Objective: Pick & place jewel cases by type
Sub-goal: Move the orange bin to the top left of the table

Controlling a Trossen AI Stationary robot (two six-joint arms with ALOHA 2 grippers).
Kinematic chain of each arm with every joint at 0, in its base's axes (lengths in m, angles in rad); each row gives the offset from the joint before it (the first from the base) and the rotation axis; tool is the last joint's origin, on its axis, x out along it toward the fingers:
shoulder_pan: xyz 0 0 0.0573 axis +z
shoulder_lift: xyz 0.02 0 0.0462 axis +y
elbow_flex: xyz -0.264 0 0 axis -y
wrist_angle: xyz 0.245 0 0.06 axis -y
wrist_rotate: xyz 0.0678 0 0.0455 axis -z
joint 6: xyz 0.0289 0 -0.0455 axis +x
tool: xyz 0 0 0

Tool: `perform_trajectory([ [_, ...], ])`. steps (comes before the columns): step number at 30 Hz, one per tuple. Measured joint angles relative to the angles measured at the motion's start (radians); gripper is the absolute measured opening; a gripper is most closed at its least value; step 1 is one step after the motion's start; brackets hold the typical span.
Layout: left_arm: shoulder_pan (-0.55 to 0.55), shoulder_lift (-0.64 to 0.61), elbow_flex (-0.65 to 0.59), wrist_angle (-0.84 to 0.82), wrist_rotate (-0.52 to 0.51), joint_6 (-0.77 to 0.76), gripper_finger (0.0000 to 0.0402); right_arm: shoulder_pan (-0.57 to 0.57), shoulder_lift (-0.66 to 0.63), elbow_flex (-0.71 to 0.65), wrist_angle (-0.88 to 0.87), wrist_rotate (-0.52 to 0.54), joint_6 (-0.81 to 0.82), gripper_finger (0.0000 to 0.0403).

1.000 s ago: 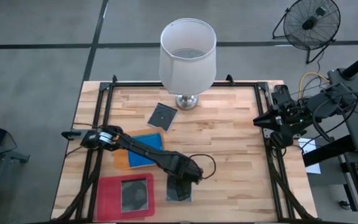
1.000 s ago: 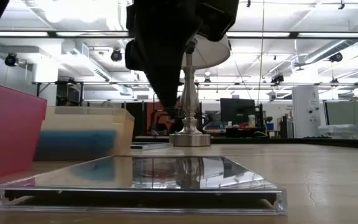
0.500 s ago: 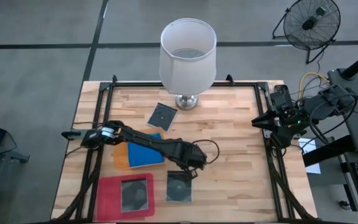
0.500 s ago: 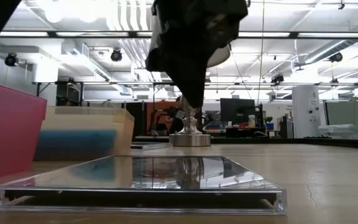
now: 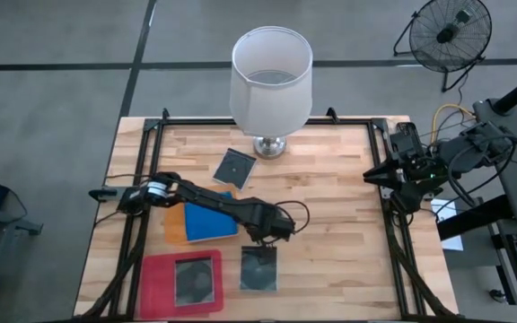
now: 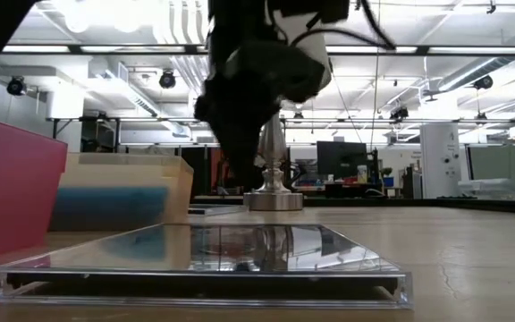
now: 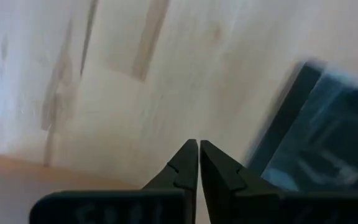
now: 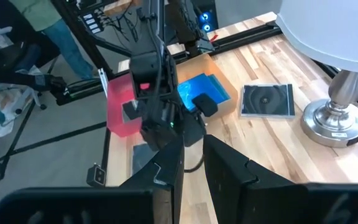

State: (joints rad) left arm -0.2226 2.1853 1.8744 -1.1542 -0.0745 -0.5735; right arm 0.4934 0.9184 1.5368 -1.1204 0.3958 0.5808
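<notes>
A dark transparent jewel case (image 5: 258, 267) lies flat on the table near its front edge, and fills the foreground of the low view (image 6: 204, 259). My left gripper (image 5: 272, 230) hangs shut just beyond that case's far edge, pointing down at bare wood (image 7: 197, 147), with the case's edge (image 7: 316, 143) beside it. A second dark case (image 5: 196, 280) lies in the pink tray (image 5: 155, 285). A third (image 5: 234, 168) lies near the lamp. Blue cases (image 5: 209, 220) rest in the orange tray (image 5: 174, 226). My right gripper (image 8: 193, 155) waits nearly shut, high at the table's right edge.
A lamp with a white shade (image 5: 272, 76) and a metal foot (image 6: 274, 199) stands at the far middle of the table. Black rails (image 5: 393, 233) frame the table. A fan (image 5: 444, 31) stands on the floor beyond. Bare wood lies right of the trays.
My left gripper, shut throughout, has gone from above the dark case at the front toward the table's far edge, and now hangs just past that case. The case lies where it was.
</notes>
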Motion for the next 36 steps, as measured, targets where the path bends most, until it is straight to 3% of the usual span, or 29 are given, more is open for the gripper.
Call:
perform_trajectory([
  [8, 0.021, -0.008, -0.056, -0.064, 0.037, 0.100, 0.0000, 0.000, 0.000, 0.000, 0.001, 0.000, 0.000, 0.0056],
  [18, 0.025, -0.065, -0.188, -0.139, 0.146, 0.118, 0.0000, 0.000, 0.002, 0.000, 0.003, 0.010, 0.002, 0.0056],
  [28, 0.029, -0.194, -0.323, -0.186, 0.171, 0.080, 0.0000, 0.000, 0.006, -0.002, 0.004, 0.026, 0.000, 0.0056],
  [36, 0.031, -0.349, -0.293, -0.179, 0.167, -0.024, 0.0000, 0.000, 0.008, -0.004, 0.003, 0.032, 0.000, 0.0056],
])
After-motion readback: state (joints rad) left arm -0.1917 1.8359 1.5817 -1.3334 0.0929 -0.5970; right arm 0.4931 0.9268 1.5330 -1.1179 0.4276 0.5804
